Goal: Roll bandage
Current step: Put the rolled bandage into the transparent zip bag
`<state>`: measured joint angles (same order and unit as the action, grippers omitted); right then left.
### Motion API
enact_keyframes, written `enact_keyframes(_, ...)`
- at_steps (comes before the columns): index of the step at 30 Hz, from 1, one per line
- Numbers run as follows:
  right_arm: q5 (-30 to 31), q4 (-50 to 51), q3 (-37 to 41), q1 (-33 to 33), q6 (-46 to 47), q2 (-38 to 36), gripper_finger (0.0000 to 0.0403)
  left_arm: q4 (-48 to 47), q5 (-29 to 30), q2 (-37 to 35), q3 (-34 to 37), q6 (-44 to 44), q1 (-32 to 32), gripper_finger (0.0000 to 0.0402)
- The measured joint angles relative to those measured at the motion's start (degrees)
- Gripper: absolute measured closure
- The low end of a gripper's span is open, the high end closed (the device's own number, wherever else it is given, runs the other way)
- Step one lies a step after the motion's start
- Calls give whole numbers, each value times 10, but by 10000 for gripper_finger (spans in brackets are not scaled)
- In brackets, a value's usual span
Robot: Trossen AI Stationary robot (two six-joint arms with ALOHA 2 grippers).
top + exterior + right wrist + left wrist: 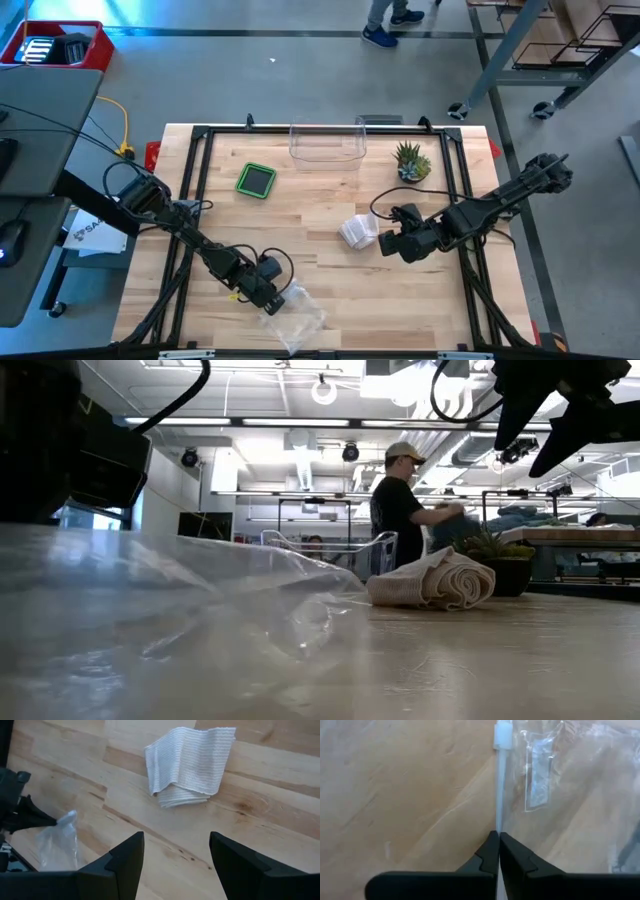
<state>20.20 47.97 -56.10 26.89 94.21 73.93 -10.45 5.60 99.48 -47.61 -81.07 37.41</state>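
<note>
Near the front edge of the wooden surface [300, 215], left of centre, the left gripper [268, 296] has its jaws closed on the edge of a clear plastic bag [296, 312]. The left wrist view shows the two dark fingers [512, 857] pressed together around the bag's white zip strip [499, 780], with the crinkled film spreading away to one side. Seen from the low view, the bag [190, 600] lies flat and rumpled in the foreground.

Toward the middle of the surface, slightly right, lies the bandage [357, 231], a loosely folded and partly rolled strip of white ribbed cloth. It rests alone on the wood, well apart from the bag. Just to its right hovers the right gripper [392, 244], jaws open and holding nothing; the right wrist view looks between its fingers [125, 857] toward the bandage [190, 765] beyond them, with a clear gap between.

At the far side of the surface stand a green-rimmed square dish [256, 180] on the left, a clear plastic container [326, 142] in the middle, and a small potted plant [411, 162] on the right. Behind the surface, in the low view, a person [405, 500] in a cap and dark shirt stands at another bench.
</note>
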Motion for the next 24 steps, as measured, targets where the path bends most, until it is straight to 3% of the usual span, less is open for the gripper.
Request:
enact_keyframes(4,7,-3,0,0,-2,-2,187,-96,15,-27,-16,50,-12,401)
enact_keyframes(8,40,-26,-12,2,-36,-12,187,-184,44,-95,-49,194,-27,401)
enact_keyframes(13,29,-134,-45,-1,-194,-21,187,-375,107,-139,-139,472,-42,401)
enact_keyframes(16,-12,-206,-66,-16,-241,-12,191,-434,180,-141,-205,716,-48,401)
enact_keyframes(20,-70,-264,-87,-47,-225,20,214,-399,291,-139,-266,1023,-54,401)
enact_keyframes(24,-93,-269,-113,-72,-221,58,239,-350,318,-130,-306,1185,-71,401)
